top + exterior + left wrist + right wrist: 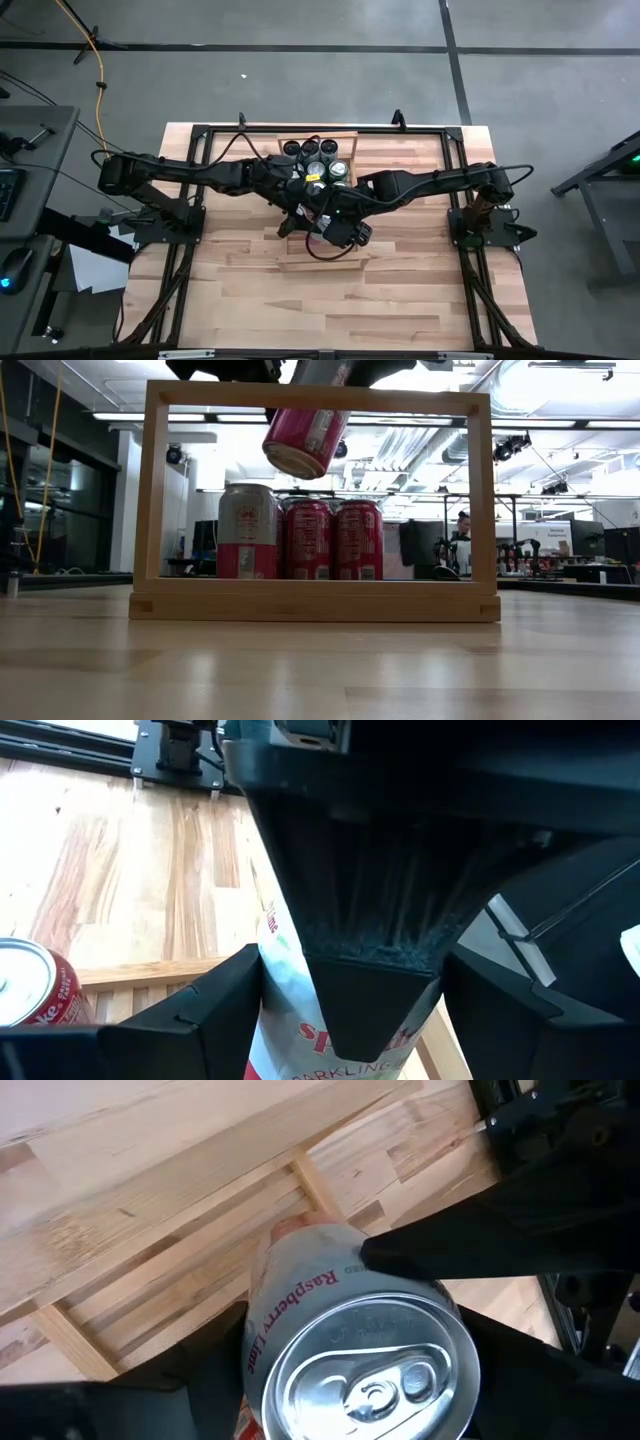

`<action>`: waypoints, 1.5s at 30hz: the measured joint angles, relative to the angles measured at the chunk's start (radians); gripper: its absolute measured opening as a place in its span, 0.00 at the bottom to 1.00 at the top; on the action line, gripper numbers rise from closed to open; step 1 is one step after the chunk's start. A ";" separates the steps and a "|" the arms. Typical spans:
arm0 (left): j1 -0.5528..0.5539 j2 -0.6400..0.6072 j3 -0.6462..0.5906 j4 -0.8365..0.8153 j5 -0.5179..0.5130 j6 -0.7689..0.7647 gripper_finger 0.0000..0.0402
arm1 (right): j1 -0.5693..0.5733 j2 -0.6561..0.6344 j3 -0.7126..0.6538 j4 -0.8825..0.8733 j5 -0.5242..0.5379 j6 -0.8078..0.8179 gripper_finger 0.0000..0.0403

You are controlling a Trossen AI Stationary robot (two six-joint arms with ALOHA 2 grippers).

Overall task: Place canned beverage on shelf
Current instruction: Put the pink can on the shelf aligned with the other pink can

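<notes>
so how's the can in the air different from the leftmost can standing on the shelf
The raised can hangs tilted, bottom rim facing the low camera; the leftmost can stands upright on the shelf.
The raised can sits between claw fingers, seen in both wrist views; the leftmost can is untouched.
The raised can, like the leftmost, has a silver-grey upper half.
Both look the same size and shape.

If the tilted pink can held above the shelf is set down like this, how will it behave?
The pink can hangs tilted, so it would likely tip rather than stand. Once on its round side it may roll along the shelf slats. Its smooth metal wall looks slippery between the pincer fingers.
</notes>
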 joint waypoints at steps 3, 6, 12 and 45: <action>0.000 0.000 0.000 0.001 -0.008 -0.007 0.63 | 0.002 0.000 0.000 0.000 0.001 -0.004 0.70; 0.000 0.000 0.000 0.002 -0.017 -0.011 0.70 | 0.002 0.000 0.000 -0.004 0.015 -0.002 0.70; 0.041 -0.047 0.001 -0.087 -0.023 -0.025 0.89 | 0.002 0.001 0.000 -0.087 0.066 0.027 0.70; 0.005 -0.535 0.001 -0.264 -0.448 -0.187 0.90 | -0.007 0.206 0.001 -0.059 0.211 -0.306 0.70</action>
